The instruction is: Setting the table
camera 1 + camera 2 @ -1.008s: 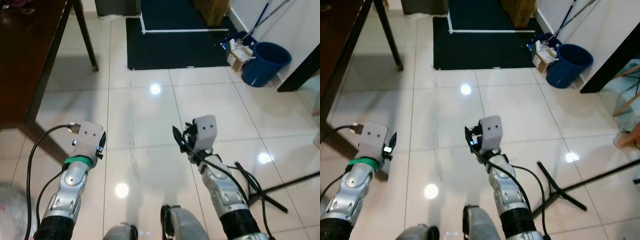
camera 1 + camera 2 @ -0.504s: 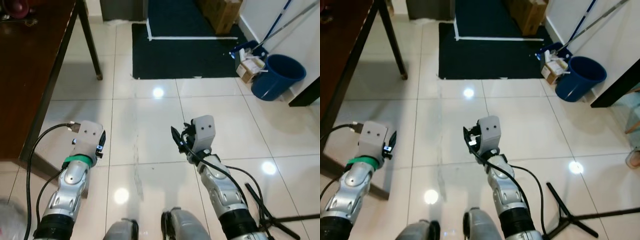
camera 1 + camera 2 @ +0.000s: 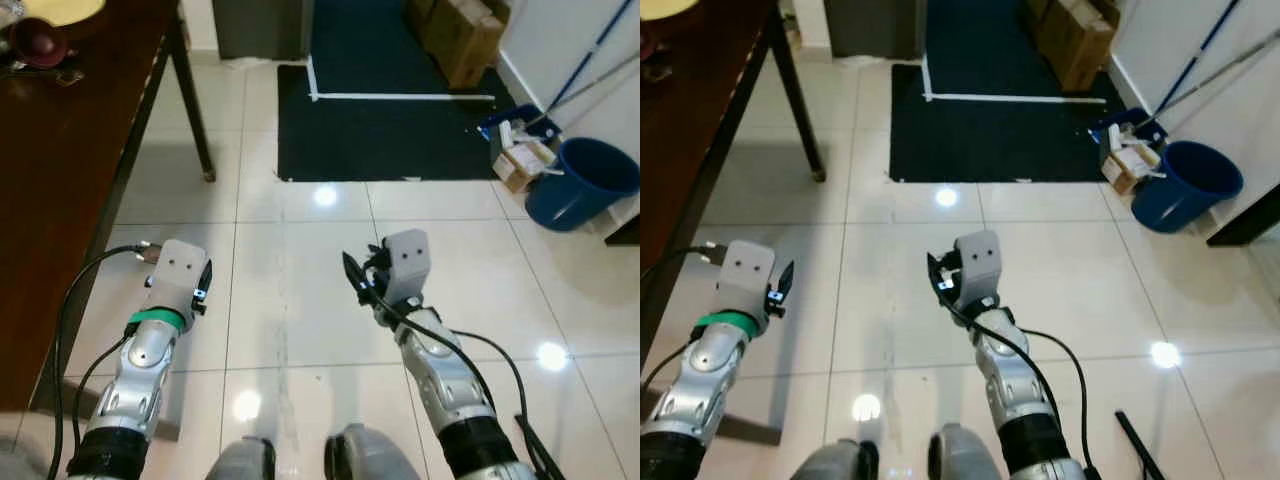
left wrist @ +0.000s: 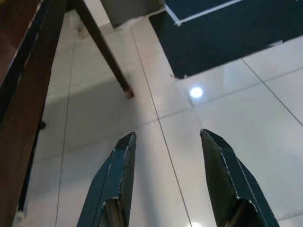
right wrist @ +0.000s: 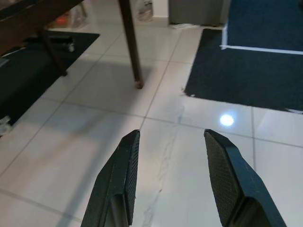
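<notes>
A dark wooden table stands at my left. At its far end sit a dark red cup and the edge of a pale yellow plate. My left gripper is held low beside the table's edge, over the white tiles, open with nothing between its fingers. My right gripper hangs over the tiled floor in front of me, also open and holding nothing. One slanted table leg shows beyond its fingers.
A dark blue mat with a white tape line lies ahead on the glossy tiles. A blue bucket, a small box and mop handles stand at the right wall. Cardboard boxes are on the mat, at its right side.
The camera has moved: the table now takes up more of the left side, the bucket has slid right, and most of the black stand on the floor has left view. Both arms keep their pose.
</notes>
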### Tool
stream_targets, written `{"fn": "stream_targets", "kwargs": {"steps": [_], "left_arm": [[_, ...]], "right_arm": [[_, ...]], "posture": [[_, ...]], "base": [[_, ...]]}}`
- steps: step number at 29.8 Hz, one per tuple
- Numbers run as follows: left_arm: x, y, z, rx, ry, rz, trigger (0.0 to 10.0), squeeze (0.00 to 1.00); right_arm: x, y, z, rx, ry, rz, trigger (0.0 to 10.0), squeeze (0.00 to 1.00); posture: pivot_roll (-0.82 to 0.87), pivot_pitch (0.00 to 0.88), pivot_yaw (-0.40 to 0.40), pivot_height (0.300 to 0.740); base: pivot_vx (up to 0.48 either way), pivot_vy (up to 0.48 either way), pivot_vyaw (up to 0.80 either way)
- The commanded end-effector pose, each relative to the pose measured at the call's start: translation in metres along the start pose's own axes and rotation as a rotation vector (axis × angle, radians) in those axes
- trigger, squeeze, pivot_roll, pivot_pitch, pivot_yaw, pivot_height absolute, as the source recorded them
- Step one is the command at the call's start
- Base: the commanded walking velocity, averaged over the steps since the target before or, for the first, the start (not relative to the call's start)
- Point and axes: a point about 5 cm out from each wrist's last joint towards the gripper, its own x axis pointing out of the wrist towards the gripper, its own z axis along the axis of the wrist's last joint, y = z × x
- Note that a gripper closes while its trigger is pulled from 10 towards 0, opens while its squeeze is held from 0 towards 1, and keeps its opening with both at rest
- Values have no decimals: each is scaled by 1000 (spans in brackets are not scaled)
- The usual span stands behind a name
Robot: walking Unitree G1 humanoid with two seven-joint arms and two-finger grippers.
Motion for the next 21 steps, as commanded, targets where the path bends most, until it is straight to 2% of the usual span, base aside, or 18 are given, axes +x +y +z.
{"fn": "stream_targets", "kwargs": {"steps": [1,21], "left_arm": [[-2,-3,-5,4,18,-13,10000,0],[-2,-4,-4,5,16,-22,10000,0]], "right_arm": [[-2,-5,-4,9,15,-20,10000,0],[-3,-4,-5,15,13,-27,10000,0]], "posture": [[-96,48,34,740],[-94,54,40,740]], "base": [[480,0,0],[480,0,0]]}}
